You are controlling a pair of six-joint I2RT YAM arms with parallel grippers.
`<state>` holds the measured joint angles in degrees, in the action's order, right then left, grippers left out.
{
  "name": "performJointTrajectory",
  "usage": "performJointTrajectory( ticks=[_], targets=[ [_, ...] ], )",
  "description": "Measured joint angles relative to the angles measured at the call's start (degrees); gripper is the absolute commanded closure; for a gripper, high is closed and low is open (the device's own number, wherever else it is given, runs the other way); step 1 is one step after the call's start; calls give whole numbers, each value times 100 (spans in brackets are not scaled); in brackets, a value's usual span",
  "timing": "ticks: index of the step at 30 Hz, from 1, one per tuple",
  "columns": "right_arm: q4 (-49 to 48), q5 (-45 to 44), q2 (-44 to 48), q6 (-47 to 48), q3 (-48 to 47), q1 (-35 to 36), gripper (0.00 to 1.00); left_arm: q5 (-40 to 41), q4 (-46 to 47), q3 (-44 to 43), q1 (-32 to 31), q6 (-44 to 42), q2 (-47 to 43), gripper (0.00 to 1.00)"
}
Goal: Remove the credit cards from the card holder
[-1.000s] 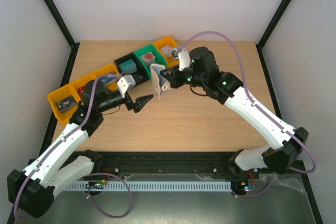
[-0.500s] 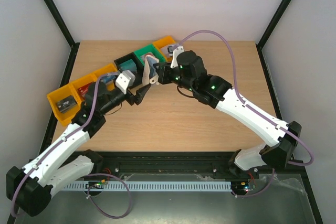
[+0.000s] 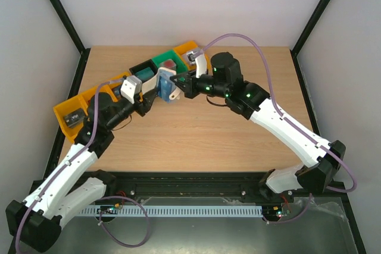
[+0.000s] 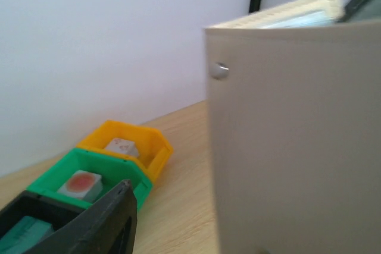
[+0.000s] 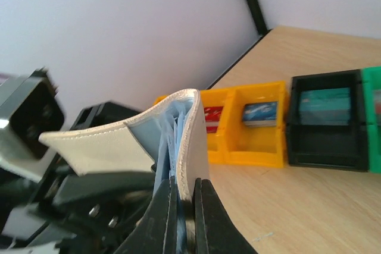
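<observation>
My right gripper (image 3: 178,84) holds the card holder (image 3: 168,82) off the table, in front of the bins. In the right wrist view it (image 5: 187,206) is shut on one beige cover and the light blue pockets (image 5: 172,123) beside it. The other cover (image 5: 95,144) splays out to the left over my left gripper (image 3: 153,96). In the left wrist view this beige cover (image 4: 292,147), with its small snap dot (image 4: 219,70), fills the right half. One black finger (image 4: 101,221) stands apart from it at lower left; the other finger is hidden. No credit cards show in the holder.
A curved row of bins runs along the back left: yellow (image 3: 71,117), black (image 3: 143,68), green (image 3: 166,62) and yellow (image 3: 189,50), each holding a small item. The black cage posts stand at the table's sides.
The right arm has carried the card holder left to the left gripper, and it now gapes with its blue inside showing. The left jaws have narrowed.
</observation>
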<state>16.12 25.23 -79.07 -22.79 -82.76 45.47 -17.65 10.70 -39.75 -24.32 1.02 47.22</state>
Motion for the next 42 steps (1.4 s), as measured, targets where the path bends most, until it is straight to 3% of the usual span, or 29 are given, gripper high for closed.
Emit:
performJointTrajectory(
  ticks=[2,7,9,10,13,18,22,28,35,42],
  targets=[
    [31,413,0,98,0,-72,98,79,-22,-20,85,120,0,57],
    [9,1169,0,267,28,-258,98,-214,-120,-50,153,308,-61,96],
    [-39,1344,0,304,81,-297,96,-544,-184,-55,153,286,-114,98],
    [-59,1419,2,317,118,-334,89,-664,-245,-55,160,330,-144,98],
    [-146,1613,66,330,302,-518,49,-887,-350,-55,190,470,-181,98],
    [-157,1644,251,431,739,-752,1,-612,-695,-197,190,459,-157,98],
    [-306,1751,490,675,1209,-831,1,-251,-1025,-426,214,339,-109,98],
    [-949,1886,826,680,2041,-828,1,-501,-1132,-466,249,710,-37,98],
    [-1161,2004,769,671,2133,-828,1,-595,-1314,-334,249,1237,214,98],
    [-1585,2149,509,518,2133,-828,1,-1207,-1132,-289,254,1432,212,98]
  ],
)
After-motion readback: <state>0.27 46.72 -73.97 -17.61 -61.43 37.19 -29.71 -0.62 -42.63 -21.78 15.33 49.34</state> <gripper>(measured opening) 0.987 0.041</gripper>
